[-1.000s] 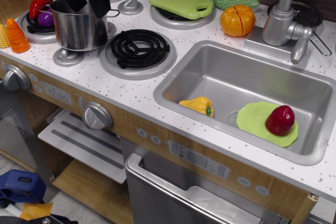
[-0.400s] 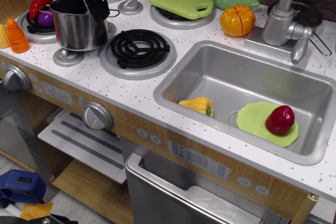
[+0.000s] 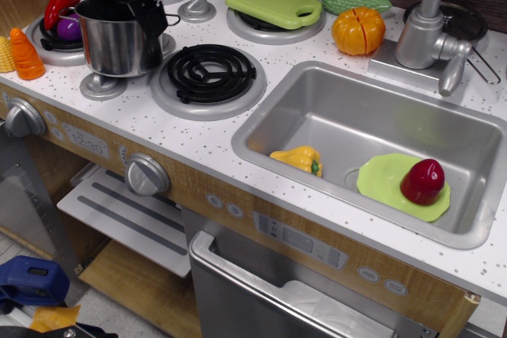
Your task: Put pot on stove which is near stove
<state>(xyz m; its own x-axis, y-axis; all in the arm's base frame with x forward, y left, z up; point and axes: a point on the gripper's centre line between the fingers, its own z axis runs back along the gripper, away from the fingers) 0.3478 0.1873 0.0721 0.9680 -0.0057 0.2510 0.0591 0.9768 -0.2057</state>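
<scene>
The shiny steel pot (image 3: 117,43) stands upright on the white counter, just left of the stove (image 3: 208,78), a black spiral coil in a silver rim. The pot's base partly overlaps a small silver knob disc (image 3: 102,86). My black gripper (image 3: 125,7) hangs directly over the pot's mouth. Its fingers are spread apart and reach down to the rim, the right one (image 3: 151,13) near the pot's right loop handle. The pot rests on the counter and is not lifted. The stove's coil is bare.
Left burner (image 3: 47,49) holds a red chili (image 3: 62,1) and a purple piece (image 3: 69,28); a carrot (image 3: 26,55) stands beside it. A green cutting board (image 3: 273,3), pumpkin (image 3: 358,31) and faucet (image 3: 424,21) sit behind. The sink (image 3: 333,108) holds a yellow pepper (image 3: 299,159) and green plate (image 3: 388,184).
My gripper has come down a little and settled over the pot's rim. The pot and stove have not moved.
</scene>
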